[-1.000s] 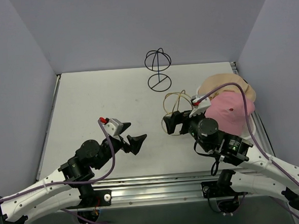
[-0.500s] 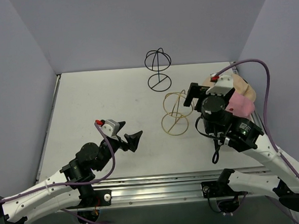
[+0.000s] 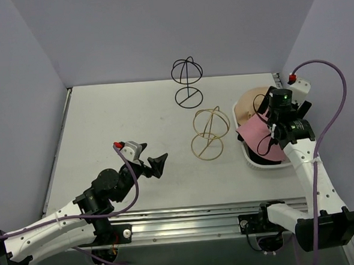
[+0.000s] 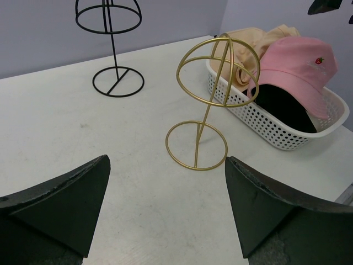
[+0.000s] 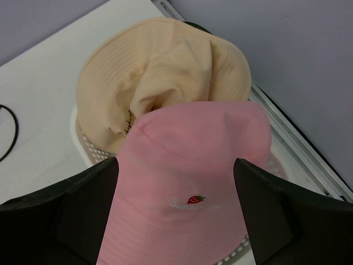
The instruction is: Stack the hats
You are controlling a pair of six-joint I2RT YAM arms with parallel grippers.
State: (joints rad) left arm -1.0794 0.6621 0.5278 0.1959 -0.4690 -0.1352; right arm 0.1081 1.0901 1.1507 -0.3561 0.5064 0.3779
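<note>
Pink cloth hat (image 5: 193, 182) lies heaped against a tan hat (image 5: 160, 72) in the tray (image 4: 276, 130), likely light and floppy, best pinched at the brim. Right fingers (image 5: 60, 215) hang spread above it; left fingers (image 4: 60, 199) spread too.

Black stand (image 3: 187, 84), gold stand (image 3: 209, 133), white basket (image 4: 276, 130)

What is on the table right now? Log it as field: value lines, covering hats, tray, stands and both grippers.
pink hat: in the white tray, lying over a dark hat
tan hat: in the tray's far end, next to the pink hat
gold wire stand: upright, left of the tray, bare
black wire stand: upright, farther back, bare
left gripper: open, holding nothing
right gripper: open, straddling the pink hat
</note>
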